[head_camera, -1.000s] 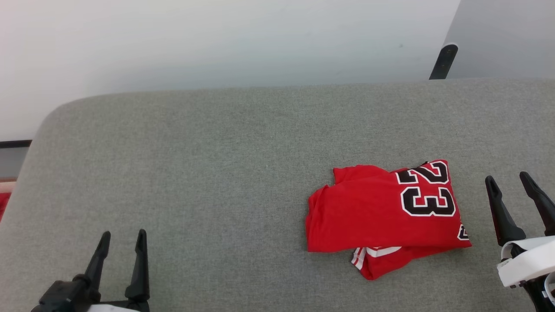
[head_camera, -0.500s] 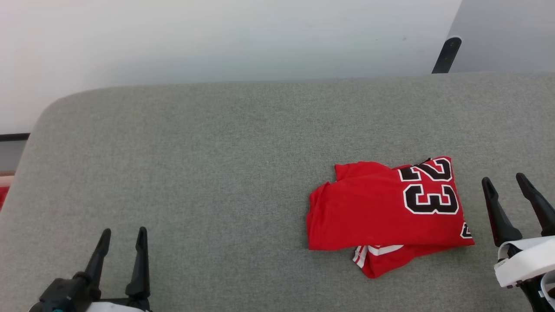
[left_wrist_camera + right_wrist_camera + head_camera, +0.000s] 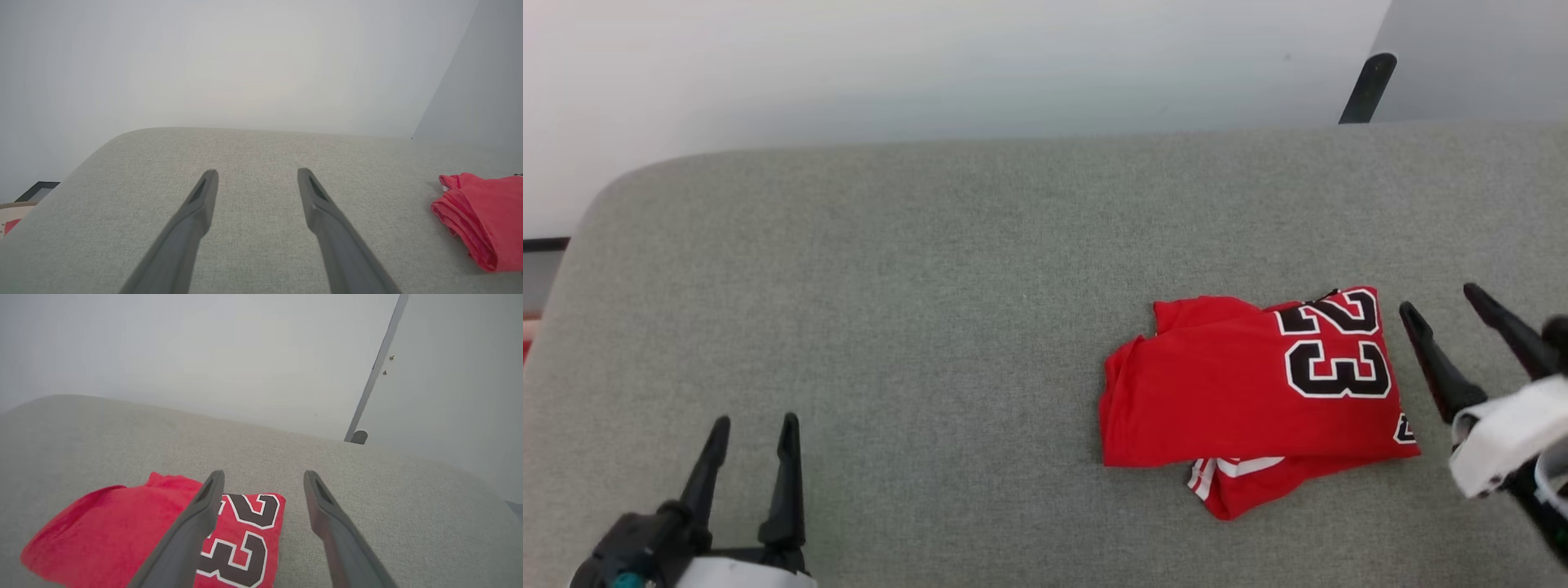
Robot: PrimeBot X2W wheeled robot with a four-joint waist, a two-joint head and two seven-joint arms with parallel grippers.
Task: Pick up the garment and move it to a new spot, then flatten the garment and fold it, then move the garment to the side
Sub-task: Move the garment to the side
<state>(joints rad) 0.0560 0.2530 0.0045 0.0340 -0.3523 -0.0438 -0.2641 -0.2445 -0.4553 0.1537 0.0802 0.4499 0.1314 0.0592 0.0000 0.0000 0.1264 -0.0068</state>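
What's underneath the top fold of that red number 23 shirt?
A lower layer of the garment pokes out at its near edge, showing red-and-white striped trim. Below that is the grey cushion. The rest of the folded layers are covered.

Soft, even light falls across the grey cushion in the head view, and the wall at upper left is washed almost white. The shirt throws only a thin, faint shadow along its lower and left edges. At the right of the frame the right gripper is slightly blurred, while the left gripper at lower left is crisp. Both wrist views are hazy and low in contrast. In the left wrist view the shirt looks pinkish at the right edge, and the fingers go soft toward the bottom edge. The cushion's far edge bows under the wide lens.
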